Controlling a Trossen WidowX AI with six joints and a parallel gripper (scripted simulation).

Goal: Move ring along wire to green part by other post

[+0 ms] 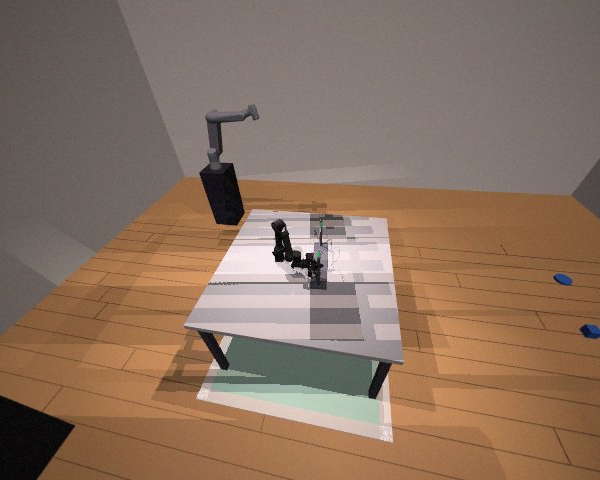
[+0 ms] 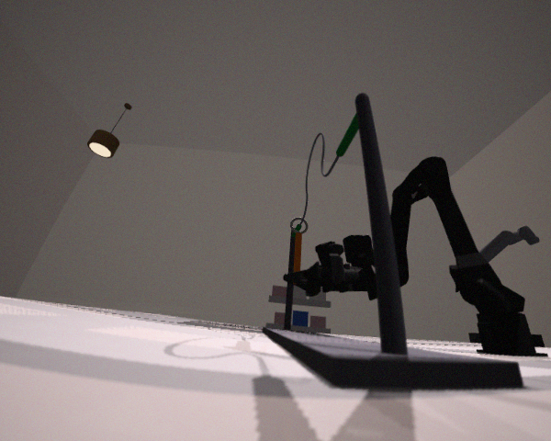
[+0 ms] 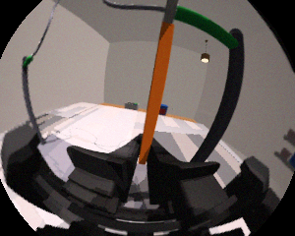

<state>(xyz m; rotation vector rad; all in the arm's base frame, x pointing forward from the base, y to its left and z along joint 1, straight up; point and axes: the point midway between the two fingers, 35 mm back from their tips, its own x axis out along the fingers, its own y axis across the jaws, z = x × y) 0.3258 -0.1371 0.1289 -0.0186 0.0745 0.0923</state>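
Note:
The ring (image 2: pixel 307 224) (image 3: pixel 170 11) encircles the wire near the inner end of one green part (image 2: pixel 297 229) (image 3: pixel 206 24) (image 1: pixel 319 254). The thin grey wire (image 2: pixel 307 182) (image 3: pixel 133 7) starts right beside it; whether they touch cannot be told. The orange handle (image 2: pixel 297 251) (image 3: pixel 158 84) hangs down from the ring, slightly tilted in the wrist view. My gripper (image 3: pixel 144 156) (image 2: pixel 290 277) is shut on the handle's lower end, beside the nearby post (image 3: pixel 236 74) (image 1: pixel 318 273). The other green part (image 2: pixel 348 137) (image 3: pixel 28 61) (image 1: pixel 321 224) is at the other post (image 2: pixel 377 213) (image 3: pixel 29 100) (image 1: pixel 320 236). The ring is too small to see in the top view.
Both posts stand on a dark base plate (image 2: pixel 432 375) on the table (image 1: pixel 269 310). The grey wire curves up and down between the green parts. Another grey arm (image 1: pixel 215 134) stands on a pedestal beyond the table. Shelves (image 2: pixel 313 303) are in the background.

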